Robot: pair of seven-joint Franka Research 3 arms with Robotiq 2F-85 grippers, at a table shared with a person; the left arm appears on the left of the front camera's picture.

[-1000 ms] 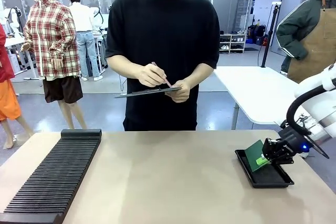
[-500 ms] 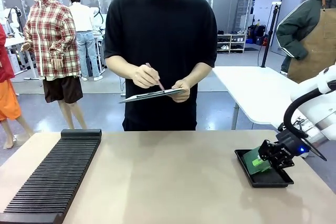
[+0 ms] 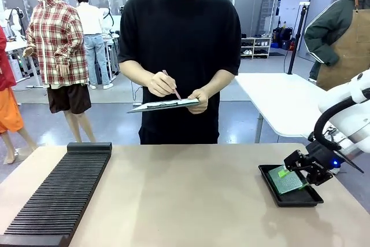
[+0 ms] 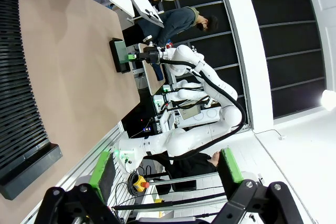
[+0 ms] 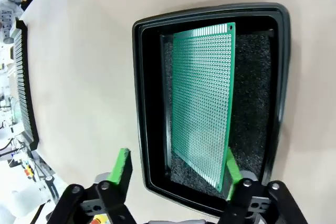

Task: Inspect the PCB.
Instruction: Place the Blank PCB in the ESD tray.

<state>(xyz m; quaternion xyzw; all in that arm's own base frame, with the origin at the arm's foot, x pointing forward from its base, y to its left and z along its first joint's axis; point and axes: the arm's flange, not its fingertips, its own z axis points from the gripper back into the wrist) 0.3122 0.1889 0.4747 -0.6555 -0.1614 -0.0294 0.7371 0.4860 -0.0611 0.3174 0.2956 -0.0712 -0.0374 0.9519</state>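
PCB (image 5: 202,103): lying in the tray (image 5: 152,103) by the table's right edge.
Right gripper (image 5: 176,174): jaws apart, board released.
Left gripper (image 4: 165,174): spread wide, empty.
Advice: lift straight, clear of the board.

PCB (image 5: 202,108) lies in tray (image 3: 289,198) at desk (image 3: 185,201) right side, right pincer (image 3: 298,169) just above tray's far end, jaws apart straddling board's near end in wrist view. Slotted rack (image 3: 58,195) along desk left edge. Person (image 3: 179,56) behind desk far side, clipboard (image 3: 163,106) in hands. Left pincer (image 4: 165,174) well off desk
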